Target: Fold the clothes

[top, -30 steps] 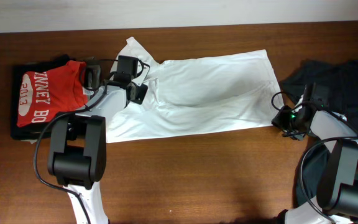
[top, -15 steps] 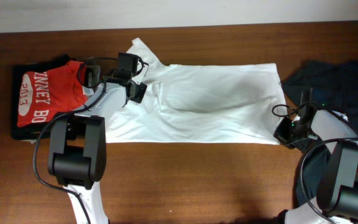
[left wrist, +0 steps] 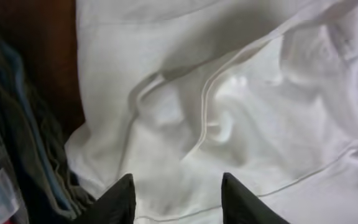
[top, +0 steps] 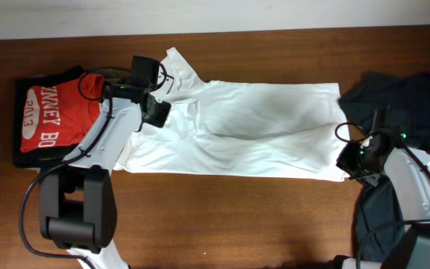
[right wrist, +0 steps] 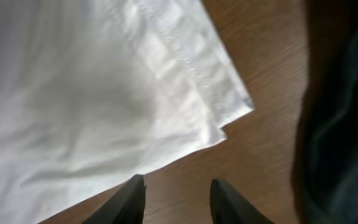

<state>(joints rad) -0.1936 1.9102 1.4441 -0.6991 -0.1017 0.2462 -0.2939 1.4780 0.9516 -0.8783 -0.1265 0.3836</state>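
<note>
At the far left of the tabletop (top: 237,217) a red shirt (top: 51,112) with white lettering lies on a dark folded cloth (top: 22,155). Just right of it the left hand (top: 155,112) sits over the neck end of the white T-shirt (top: 252,127). In the left wrist view this hand (left wrist: 178,193) has its two fingers spread apart, with rumpled white cloth (left wrist: 229,93) and a seam lying under and between them; nothing is pinched. Some grey-blue fabric (left wrist: 17,137) shows beside the shirt's edge there.

The T-shirt is spread flat and lengthwise across the middle of the tabletop, one sleeve pointing up at the back left, its hem at the right.

The right hand (top: 351,161) is at the near right corner of the hem. In the right wrist view its fingers (right wrist: 178,193) are parted over bare wood (right wrist: 260,62), just short of the layered hem corner (right wrist: 73,81), not holding it. A pile of dark clothes (top: 409,97) lies at the far right, close to the hem.
</note>
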